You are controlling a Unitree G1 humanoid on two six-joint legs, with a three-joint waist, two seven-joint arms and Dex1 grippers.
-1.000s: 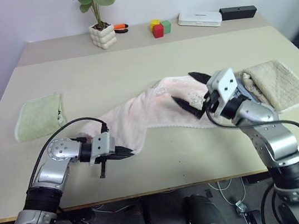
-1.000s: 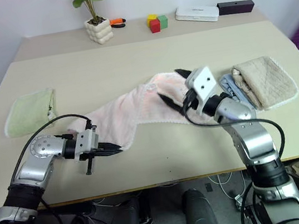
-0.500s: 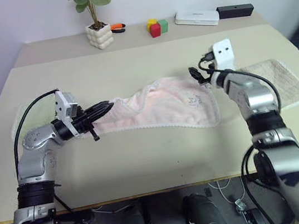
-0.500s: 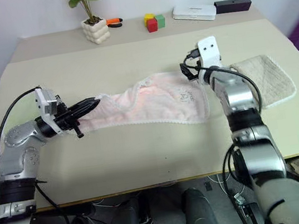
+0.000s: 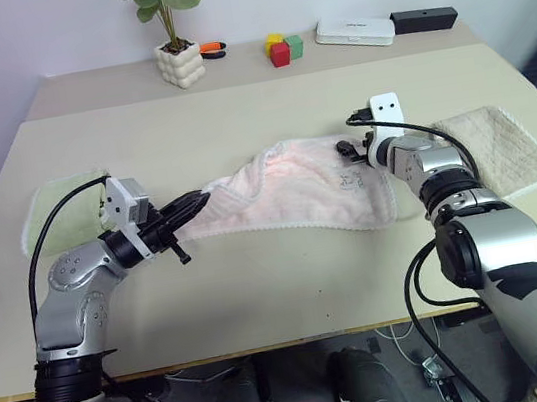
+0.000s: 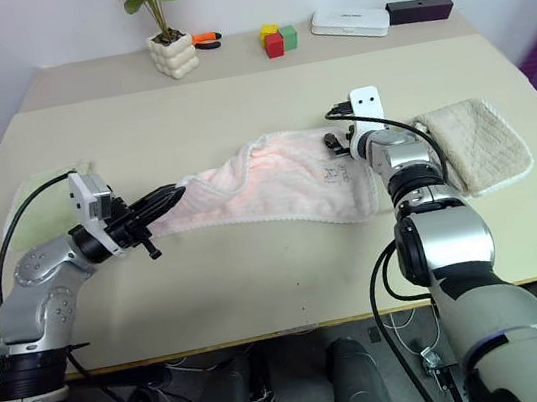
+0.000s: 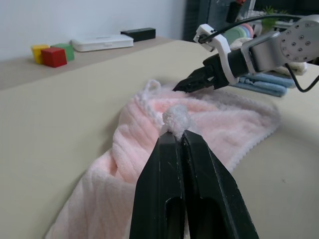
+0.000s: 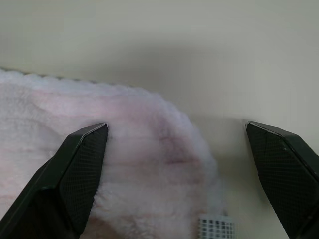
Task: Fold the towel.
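The pale pink towel lies stretched across the middle of the table, bunched and creased. My left gripper is shut on the towel's left end and holds it a little above the tabletop. In the left wrist view its fingers pinch the whitish edging. My right gripper is open at the towel's far right corner, pointing down at it. In the right wrist view the pink cloth lies between its wide-spread fingers. The right gripper also shows beyond the towel in the left wrist view.
A light green folded towel lies at the left, behind my left arm. A beige towel lies at the right over a blue cloth. At the back stand a potted plant, coloured blocks, a white box and a black box.
My left gripper has carried the towel's end up from the table's near side and toward the back. My right gripper has swung out and come down at the far right corner.
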